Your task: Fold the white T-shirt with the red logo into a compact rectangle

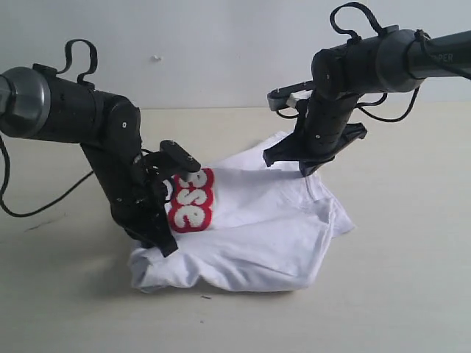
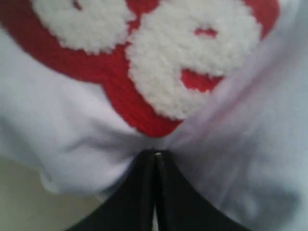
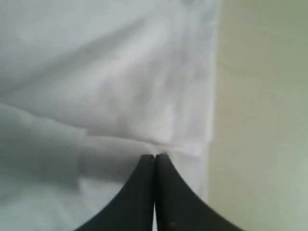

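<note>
Large white cotton T-shirt [image 1: 257,235]: bunched on the beige table [image 1: 397,279], fuzzy red-outlined logo [image 1: 193,200] upward. Your left gripper [image 2: 155,158]: fingers clamped on cloth beside the logo. Your right gripper [image 3: 155,159]: clamped on a plain edge, presumably paired to carry a fold.

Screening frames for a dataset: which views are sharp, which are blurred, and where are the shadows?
Exterior view: sharp enough, soft light, faint shadow beside the crumpled white cotton T-shirt on the beige table. Left wrist view: fuzzy red-outlined logo and black left gripper out of focus. Right wrist view: the shirt soft, black right gripper blurred.
</note>
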Controlling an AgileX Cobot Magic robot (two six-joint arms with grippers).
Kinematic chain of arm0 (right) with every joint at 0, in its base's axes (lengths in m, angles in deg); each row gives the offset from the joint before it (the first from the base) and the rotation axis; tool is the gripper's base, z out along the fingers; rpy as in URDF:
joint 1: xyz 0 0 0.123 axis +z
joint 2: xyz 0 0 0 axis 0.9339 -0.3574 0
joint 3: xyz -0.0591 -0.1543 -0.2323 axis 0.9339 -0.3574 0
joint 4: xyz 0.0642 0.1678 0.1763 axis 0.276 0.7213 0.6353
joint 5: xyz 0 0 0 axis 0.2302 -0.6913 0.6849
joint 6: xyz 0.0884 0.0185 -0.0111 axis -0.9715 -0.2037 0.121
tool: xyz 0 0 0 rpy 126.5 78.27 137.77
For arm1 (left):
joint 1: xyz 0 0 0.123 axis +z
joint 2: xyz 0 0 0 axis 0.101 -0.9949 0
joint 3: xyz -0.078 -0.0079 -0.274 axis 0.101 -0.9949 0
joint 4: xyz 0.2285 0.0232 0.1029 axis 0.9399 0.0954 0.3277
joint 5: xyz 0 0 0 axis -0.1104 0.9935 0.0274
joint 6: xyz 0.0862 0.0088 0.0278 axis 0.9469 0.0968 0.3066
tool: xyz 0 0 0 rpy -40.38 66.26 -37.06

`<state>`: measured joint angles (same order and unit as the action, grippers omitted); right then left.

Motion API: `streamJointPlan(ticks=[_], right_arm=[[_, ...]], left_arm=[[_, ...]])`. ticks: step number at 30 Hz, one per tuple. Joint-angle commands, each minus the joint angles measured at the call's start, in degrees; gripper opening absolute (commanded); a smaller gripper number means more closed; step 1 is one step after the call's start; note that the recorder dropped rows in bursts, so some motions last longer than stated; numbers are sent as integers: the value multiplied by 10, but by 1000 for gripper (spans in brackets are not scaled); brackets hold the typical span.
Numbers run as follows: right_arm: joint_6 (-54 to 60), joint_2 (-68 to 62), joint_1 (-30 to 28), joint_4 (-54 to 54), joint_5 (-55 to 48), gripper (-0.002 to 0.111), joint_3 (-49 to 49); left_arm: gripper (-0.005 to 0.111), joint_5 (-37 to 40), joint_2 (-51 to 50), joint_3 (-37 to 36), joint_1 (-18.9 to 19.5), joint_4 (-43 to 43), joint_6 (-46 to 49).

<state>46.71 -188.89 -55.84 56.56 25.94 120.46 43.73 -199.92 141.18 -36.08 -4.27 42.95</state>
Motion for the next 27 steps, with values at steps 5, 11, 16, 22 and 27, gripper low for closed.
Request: streamJointPlan(ticks=[5, 11, 16, 22, 27], right_arm=[[64, -2, -4, 42, -4, 34, -1], [125, 0, -4, 90, -38, 53, -1], [161, 8, -4, 110, -48, 53, -1], [276, 24, -4, 208, -93, 53, -1], [216, -10, -4, 114, -85, 53, -1]], left_arm=[[3, -19, -9, -5, 3, 206, -178], [3, -79, 60, -5, 1, 165, -182], [3, -91, 116, -5, 2, 156, -182], [3, -89, 115, -6, 6, 152, -182], [3, -75, 115, -6, 6, 147, -182]])
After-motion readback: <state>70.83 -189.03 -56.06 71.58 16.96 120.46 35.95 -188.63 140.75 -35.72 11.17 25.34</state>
